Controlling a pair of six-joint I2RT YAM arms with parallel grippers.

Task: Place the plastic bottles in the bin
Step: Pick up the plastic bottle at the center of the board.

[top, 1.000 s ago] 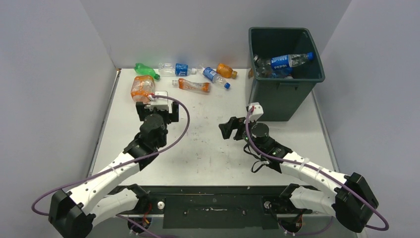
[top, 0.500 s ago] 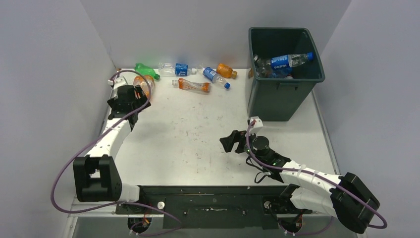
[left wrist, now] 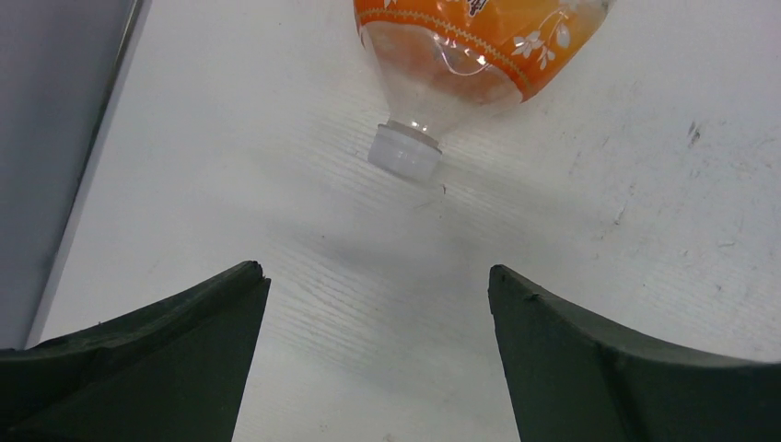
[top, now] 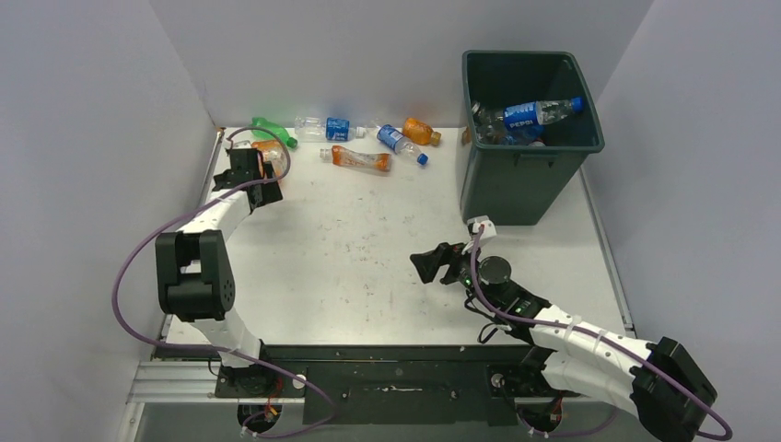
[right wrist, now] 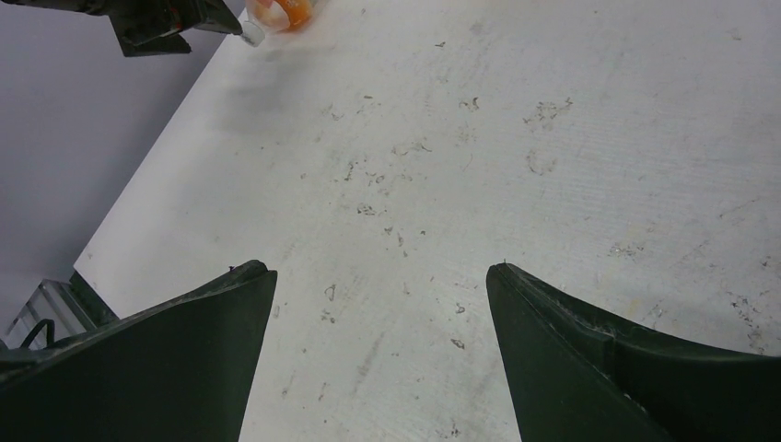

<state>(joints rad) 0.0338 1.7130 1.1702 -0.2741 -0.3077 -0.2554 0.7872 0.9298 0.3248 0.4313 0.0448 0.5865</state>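
Left tool (left wrist: pixel 373 272): fingers spread wide, nothing between them, only bare table (top: pixel 368 239) in the gap. It hovers low at the far-left corner, nose aimed at the orange-label bottle (left wrist: pixel 470 37). Right tool (right wrist: pixel 379 269): also spread and empty, parked over mid-table, well away from any bottle.

Step in hand, as I read it: line up and take that bottle with the left arm.

How I'd do it well:
- Push forward along the bottle's own line until the fingers pass the white cap (left wrist: pixel 405 152) and straddle the shoulder or the label band. The neck alone looks too thin for a sure hold.
- Keep the wrist as it is. The gap already lies across the bottle, so closing should pinch its sides and not its ends.
- Mind the left finger (left wrist: pixel 184 341): the table edge and side wall are just beside it.
- Close gently, since thin plastic will likely buckle and squirt out.

Bottle orientation: it lies on its side. The cap points back at my tool, toward the near-left. The long axis runs from the cap away to the far-right, slightly skewed to the tool's centreline. The base is out of the wrist view.

Elsewhere: five more bottles lie loose in a row along the far edge, among them a green bottle (top: pixel 267 129). The bin (top: pixel 516 189) stands at the far right, already holding several bottles, a blue-label bottle (top: pixel 539 112) on top.
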